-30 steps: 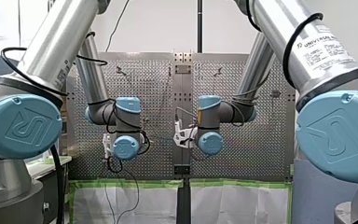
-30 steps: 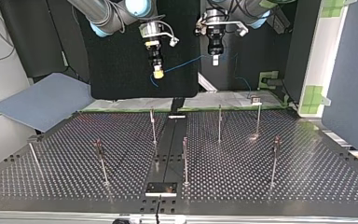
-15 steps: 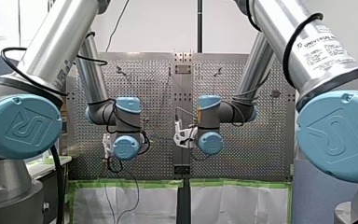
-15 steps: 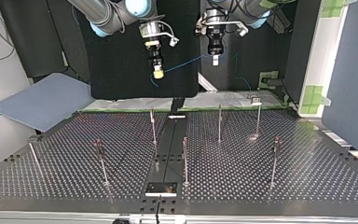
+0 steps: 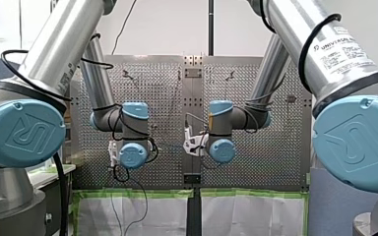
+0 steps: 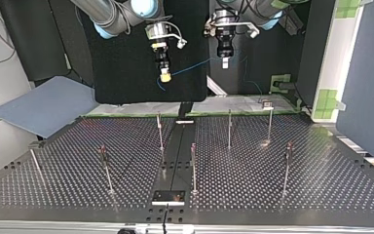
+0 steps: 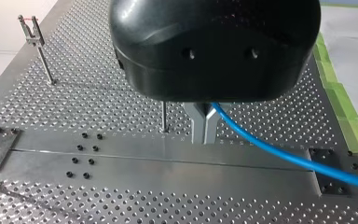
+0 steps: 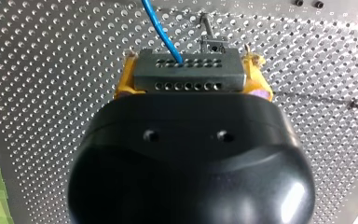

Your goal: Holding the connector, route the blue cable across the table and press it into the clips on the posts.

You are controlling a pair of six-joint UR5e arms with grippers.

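High above the table's far edge in the top view, my right gripper (image 6: 165,76) and my left gripper (image 6: 225,63) hang side by side. The thin blue cable (image 6: 195,66) is strung between them. In the right wrist view the yellow pads (image 8: 126,74) are shut on a grey connector block (image 8: 186,77) with rows of holes, and the blue cable (image 8: 161,28) leaves its face. My left gripper (image 7: 204,137) has its metal fingers shut on the blue cable (image 7: 284,156), which trails off to one side. Several thin posts (image 6: 159,131) with clips stand on the perforated table (image 6: 321,185).
A grey-blue panel (image 6: 44,105) lies off the table at the top view's left. A small black plate (image 6: 168,196) sits on the centre rail at the near edge. Green tape (image 7: 340,93) lines the table's border. The thin posts stand well clear of the left fingers.
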